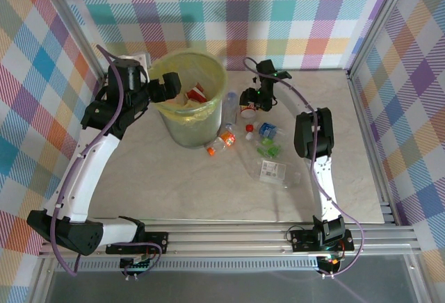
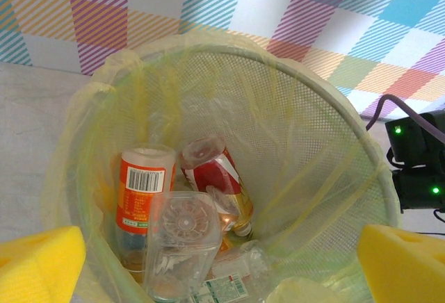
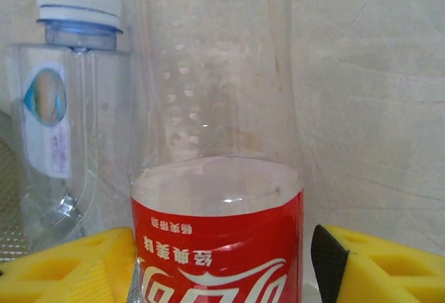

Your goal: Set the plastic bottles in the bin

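The bin (image 1: pixel 189 105), lined with a yellow bag, stands at the back left and holds several plastic bottles, among them an orange-labelled one (image 2: pixel 142 192) and a red-labelled one (image 2: pixel 221 176). My left gripper (image 1: pixel 167 86) (image 2: pixel 222 265) hangs open over the bin's mouth with nothing between its yellow pads. Right of the bin, my right gripper (image 1: pixel 251 101) (image 3: pixel 222 268) straddles a clear bottle with a red label (image 3: pixel 219 247) (image 1: pixel 247 112). Its left pad (image 3: pixel 69 268) is against the bottle, and a thin gap shows at the right pad (image 3: pixel 389 268).
A clear bottle with a blue neck ring (image 3: pixel 62 122) (image 1: pixel 229 105) lies just beside the red-labelled one. More bottles lie on the table: orange-capped (image 1: pixel 221 141), blue (image 1: pixel 268 131), green (image 1: pixel 269 150), white-labelled (image 1: pixel 273 171). Checked walls enclose the table on three sides.
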You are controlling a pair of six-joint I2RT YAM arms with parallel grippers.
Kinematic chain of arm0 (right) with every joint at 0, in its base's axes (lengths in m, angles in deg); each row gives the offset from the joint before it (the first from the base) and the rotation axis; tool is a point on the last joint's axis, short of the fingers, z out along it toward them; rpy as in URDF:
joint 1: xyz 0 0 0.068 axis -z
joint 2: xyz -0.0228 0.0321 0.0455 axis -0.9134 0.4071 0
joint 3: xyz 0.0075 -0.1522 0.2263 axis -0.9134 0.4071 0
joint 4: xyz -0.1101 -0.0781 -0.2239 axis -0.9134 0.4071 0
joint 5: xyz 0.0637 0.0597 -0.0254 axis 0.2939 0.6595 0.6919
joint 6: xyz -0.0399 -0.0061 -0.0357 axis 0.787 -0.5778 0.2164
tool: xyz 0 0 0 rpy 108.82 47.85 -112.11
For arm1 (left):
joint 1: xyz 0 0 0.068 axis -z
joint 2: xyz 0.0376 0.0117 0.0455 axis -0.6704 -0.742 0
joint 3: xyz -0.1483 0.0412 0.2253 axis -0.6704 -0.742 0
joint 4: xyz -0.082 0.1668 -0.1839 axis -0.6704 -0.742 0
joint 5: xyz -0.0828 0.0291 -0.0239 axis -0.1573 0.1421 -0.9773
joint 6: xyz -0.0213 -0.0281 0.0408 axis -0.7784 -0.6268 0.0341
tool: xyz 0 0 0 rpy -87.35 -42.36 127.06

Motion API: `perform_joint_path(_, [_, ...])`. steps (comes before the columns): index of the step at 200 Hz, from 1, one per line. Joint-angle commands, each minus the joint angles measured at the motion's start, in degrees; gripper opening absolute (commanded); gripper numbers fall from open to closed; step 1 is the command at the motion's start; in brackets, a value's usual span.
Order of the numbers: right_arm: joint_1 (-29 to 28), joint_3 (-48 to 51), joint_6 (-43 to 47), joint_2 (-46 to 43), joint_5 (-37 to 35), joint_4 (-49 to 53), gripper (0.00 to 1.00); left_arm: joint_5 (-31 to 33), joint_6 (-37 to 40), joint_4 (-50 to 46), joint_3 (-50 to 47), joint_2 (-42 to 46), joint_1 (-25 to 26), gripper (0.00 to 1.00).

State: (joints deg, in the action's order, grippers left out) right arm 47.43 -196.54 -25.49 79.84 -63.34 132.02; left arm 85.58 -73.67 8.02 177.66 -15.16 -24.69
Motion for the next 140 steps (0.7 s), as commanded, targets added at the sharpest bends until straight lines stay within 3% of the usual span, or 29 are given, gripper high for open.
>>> perform_joint_path(1, [0.02,-2.33,-1.24,2.39,-1.39,1.80,0.69,0.13,-0.44,1.53,-0.59,1.26,-0.53,1.00])
perform_joint_path(59, [0.04,-4.48,-0.72,4.99,-1.70,2.12,0.65,0.11,-0.40,1.88,-0.77,1.39,-0.52,1.00])
perform_joint_path(140, [0.02,-5.90,-0.39,2.78,-1.85,0.82,0.42,1.12,-0.61,2.01,-0.42,1.32,-0.46,1.00])
